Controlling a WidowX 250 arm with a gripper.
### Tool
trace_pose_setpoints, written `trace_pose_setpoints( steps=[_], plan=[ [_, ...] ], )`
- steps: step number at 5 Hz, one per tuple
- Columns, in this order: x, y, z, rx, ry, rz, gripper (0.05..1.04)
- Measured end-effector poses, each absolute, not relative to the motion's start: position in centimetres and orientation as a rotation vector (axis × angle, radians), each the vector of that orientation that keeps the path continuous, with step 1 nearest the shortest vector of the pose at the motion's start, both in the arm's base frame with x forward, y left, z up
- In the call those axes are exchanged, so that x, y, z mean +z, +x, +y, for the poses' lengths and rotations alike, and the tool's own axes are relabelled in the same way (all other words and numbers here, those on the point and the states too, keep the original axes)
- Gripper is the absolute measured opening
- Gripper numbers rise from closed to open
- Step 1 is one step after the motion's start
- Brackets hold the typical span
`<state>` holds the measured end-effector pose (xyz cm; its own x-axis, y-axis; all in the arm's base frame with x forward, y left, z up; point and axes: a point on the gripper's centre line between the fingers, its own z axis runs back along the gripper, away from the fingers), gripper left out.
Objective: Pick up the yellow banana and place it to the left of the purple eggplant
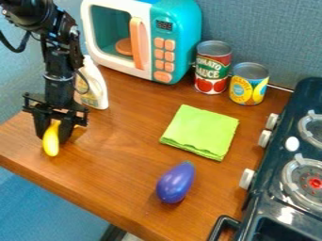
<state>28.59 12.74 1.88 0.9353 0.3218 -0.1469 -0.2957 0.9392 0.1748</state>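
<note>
The black two-finger gripper [53,137] hangs at the left end of the wooden counter [119,174], pointing down, with the yellow toy banana [51,145] between its fingers. One finger stands against each side of the banana, so the hand looks closed around it in a grasp. The banana sits slanted, its lower end jutting out below the fingers toward the counter's front edge. As far as can be judged, the grip is made and the banana has not been let go; whether it is lifted or its lower end touches the wood, I cannot tell. The other things lie free of the gripper. Just behind it stands a white bottle [95,87], upright, near the teal and white toy microwave [175,26], whose door is closed. To the right of the microwave, a red-labelled can [213,68] and a shorter yellow-labelled can [248,89] stand upright, side by side. A folded green cloth [201,132] lies flat in the middle of the counter, and a purple toy eggplant [175,182] rests on its side nearer the front, well apart from the banana. The dark toy stove [267,183] borders the counter on the right.
</note>
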Motion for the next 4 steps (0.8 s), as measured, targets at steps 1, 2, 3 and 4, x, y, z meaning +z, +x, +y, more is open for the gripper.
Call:
trace_pose_setpoints(
  steps=[1, 2, 3, 4],
  plan=[
    [3.9, 28.6, 12.2, 0.302, 0.132, 0.127, 0.515],
    [5.9, 29.0, 10.4, 0.213, 0.164, 0.098, 0.515],
    [6.5, 29.2, 7.2, 0.066, 0.183, 0.093, 0.515],
    [5.5, 28.4, 4.7, -0.069, 0.171, 0.121, 0.515]
  ],
)
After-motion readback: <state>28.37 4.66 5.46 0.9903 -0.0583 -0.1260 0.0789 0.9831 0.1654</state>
